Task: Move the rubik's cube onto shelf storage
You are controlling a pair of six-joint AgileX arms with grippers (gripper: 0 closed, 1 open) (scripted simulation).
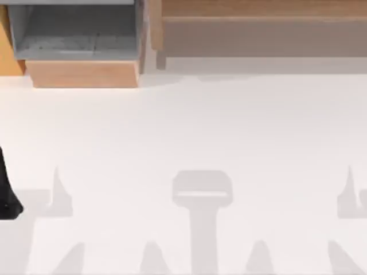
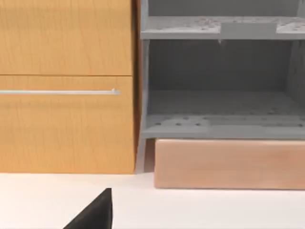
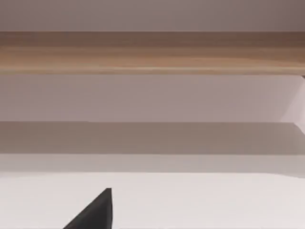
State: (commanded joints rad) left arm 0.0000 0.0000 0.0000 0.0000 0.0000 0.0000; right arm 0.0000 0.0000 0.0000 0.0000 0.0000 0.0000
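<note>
The rubik's cube is out of view. The shelf storage point(image 1: 264, 35) runs along the table's back right, a light-brown board above a taupe-grey front face. In the right wrist view it point(image 3: 152, 52) stretches straight ahead across the white table. A black part of my left arm point(image 1: 8, 197) juts in at the top view's left edge, low on the table. A black wedge of my left gripper point(image 2: 95, 212) shows in the left wrist view, facing the grey-lined box. A like wedge of my right gripper point(image 3: 95, 212) shows in the right wrist view, some way short of the shelf storage.
A grey-lined box with a light wood front point(image 1: 83, 73) stands at the back left, also in the left wrist view point(image 2: 228, 164). An orange wooden cabinet point(image 2: 66, 124) with a thin metal handle point(image 2: 59, 92) sits beside it. The white table point(image 1: 189, 126) carries grey shadows near its front edge.
</note>
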